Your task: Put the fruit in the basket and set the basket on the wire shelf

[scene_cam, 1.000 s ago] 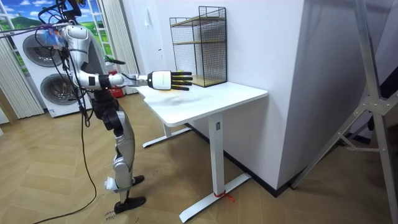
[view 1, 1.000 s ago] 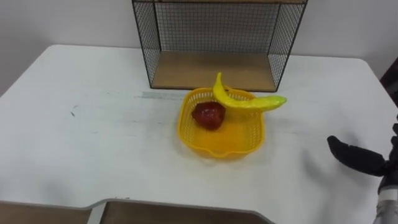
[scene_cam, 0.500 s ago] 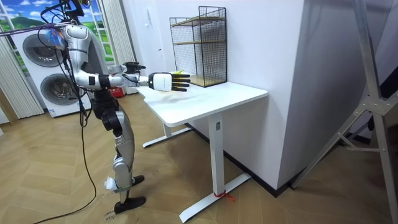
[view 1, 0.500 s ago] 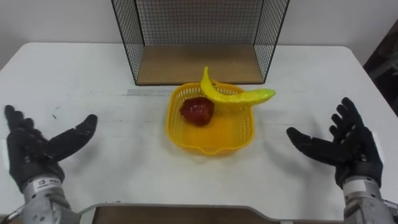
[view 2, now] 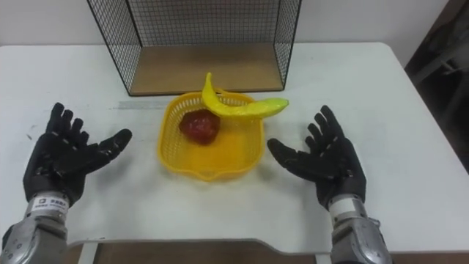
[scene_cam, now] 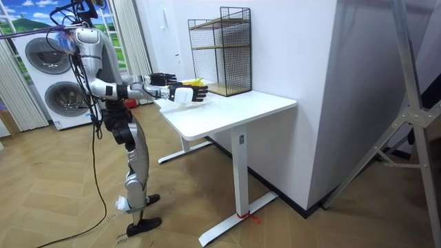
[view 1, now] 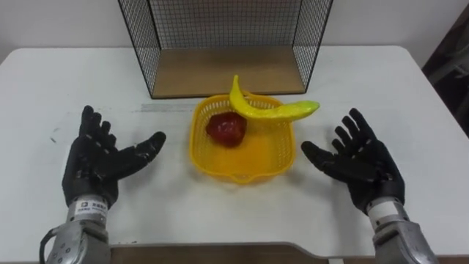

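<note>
I see the yellow basket point(view 1: 242, 176) on the white table point(view 1: 410, 95), just before the wire shelf point(view 1: 227, 70), with the red fruit point(view 1: 226, 127) inside and the banana point(view 1: 271, 112) across its far rim. My left hand point(view 1: 95, 165) and right hand point(view 1: 363, 165) flank it without touching, fingers spread wide and holding nothing (the wrist label I cannot read).

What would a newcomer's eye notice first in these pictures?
A yellow plastic mesh basket sits on the white table, holding a round red fruit, with a yellow-green banana across its far rim. The black left robot hand and right robot hand flank it, open, not touching. A black wire shelf stands just behind.
</note>
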You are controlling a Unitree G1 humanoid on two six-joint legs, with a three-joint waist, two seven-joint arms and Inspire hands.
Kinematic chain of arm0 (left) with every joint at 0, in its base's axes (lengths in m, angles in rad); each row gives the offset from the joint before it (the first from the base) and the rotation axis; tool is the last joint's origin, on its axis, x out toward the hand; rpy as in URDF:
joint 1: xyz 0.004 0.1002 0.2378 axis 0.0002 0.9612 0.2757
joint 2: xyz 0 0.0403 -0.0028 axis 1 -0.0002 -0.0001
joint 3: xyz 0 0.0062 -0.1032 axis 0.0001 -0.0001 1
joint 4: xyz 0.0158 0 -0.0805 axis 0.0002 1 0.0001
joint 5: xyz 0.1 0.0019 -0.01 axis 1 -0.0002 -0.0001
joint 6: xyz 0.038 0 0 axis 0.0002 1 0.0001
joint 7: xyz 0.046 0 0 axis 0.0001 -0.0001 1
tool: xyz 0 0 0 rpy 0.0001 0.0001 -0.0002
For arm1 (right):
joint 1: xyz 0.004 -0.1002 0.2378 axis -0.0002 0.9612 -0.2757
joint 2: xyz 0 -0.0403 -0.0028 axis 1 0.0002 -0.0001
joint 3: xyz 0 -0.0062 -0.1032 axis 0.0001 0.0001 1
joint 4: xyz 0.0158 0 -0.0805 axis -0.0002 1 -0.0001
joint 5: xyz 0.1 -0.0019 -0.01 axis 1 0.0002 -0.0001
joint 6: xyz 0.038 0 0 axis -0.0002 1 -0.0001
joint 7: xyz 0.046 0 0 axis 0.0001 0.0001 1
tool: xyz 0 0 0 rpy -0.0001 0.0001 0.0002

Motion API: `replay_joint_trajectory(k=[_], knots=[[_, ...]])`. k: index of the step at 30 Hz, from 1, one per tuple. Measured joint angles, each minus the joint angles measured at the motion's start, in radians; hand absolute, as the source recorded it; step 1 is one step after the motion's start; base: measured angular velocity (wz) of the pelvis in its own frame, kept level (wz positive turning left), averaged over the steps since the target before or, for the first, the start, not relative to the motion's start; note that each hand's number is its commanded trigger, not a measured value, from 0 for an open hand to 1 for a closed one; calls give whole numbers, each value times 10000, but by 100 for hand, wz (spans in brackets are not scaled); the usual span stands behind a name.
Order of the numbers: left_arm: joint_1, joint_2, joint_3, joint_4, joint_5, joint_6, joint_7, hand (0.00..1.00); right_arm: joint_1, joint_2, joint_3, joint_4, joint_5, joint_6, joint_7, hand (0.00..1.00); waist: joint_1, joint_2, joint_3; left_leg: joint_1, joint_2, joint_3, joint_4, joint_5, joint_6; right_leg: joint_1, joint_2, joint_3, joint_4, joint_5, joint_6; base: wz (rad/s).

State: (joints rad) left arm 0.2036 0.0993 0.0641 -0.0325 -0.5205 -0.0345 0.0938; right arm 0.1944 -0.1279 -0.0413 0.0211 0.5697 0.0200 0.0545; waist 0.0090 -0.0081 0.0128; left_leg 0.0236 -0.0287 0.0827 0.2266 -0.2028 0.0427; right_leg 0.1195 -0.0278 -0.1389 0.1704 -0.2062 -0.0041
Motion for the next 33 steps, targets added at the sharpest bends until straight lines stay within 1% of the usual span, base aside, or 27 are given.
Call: replay_joint_trajectory(k=[7,10,14,16,22,33], knots=[[-6,-1,-266,163,0,26,-641,0,-41,11,313,36,363,1,537,0,-23,14,-11,-203,55,119,42,6,8,-288,2,91,91,7,-9,-5],[-56,-6,-518,258,2,90,-698,0,-196,57,417,35,453,1,552,0,-86,21,-10,-234,5,115,62,6,8,-342,2,86,149,6,-8,-2],[-169,-8,-793,533,4,167,-901,0,-323,79,551,36,594,1,593,0,-99,21,-10,-241,10,115,61,6,8,-355,6,92,147,5,-8,0],[-168,-14,-821,583,6,303,-1035,0,-372,102,585,35,594,1,658,0,-153,20,-10,-242,15,105,57,6,8,-358,11,91,147,5,-8,0],[-196,-20,-898,727,85,292,-1067,0,-374,261,659,36,592,1,691,0,-184,11,-14,-237,9,113,78,6,8,-345,4,78,157,6,-8,0],[-216,-3,-977,848,84,216,-1093,0,-374,266,998,311,592,1,699,0,-265,-39,-16,-209,10,124,90,6,9,-321,2,67,178,6,-8,0]])
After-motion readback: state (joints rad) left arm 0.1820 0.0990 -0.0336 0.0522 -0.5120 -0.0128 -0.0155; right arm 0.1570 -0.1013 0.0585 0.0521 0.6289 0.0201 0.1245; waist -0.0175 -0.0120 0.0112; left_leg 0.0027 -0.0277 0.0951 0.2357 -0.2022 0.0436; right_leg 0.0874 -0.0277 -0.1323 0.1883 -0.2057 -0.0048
